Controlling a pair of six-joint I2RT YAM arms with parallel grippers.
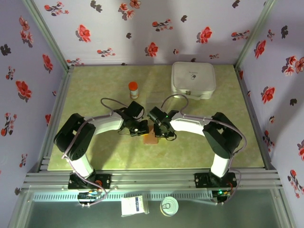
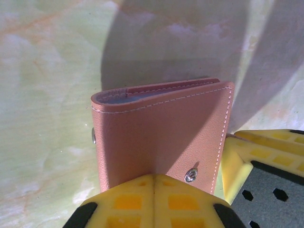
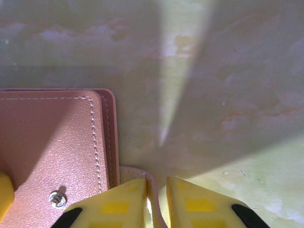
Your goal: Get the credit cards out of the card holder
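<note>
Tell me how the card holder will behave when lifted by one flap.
The card holder probably flexes at its fold, being thin stitched leather-like material. Likely light, being flat. Its grained surface should resist slipping.

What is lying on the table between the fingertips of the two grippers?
The brown card holder, folded shut, lies between the left gripper and the right gripper; the top view shows this.

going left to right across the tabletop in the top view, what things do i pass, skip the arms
orange-capped bottle → card holder → white case
</note>
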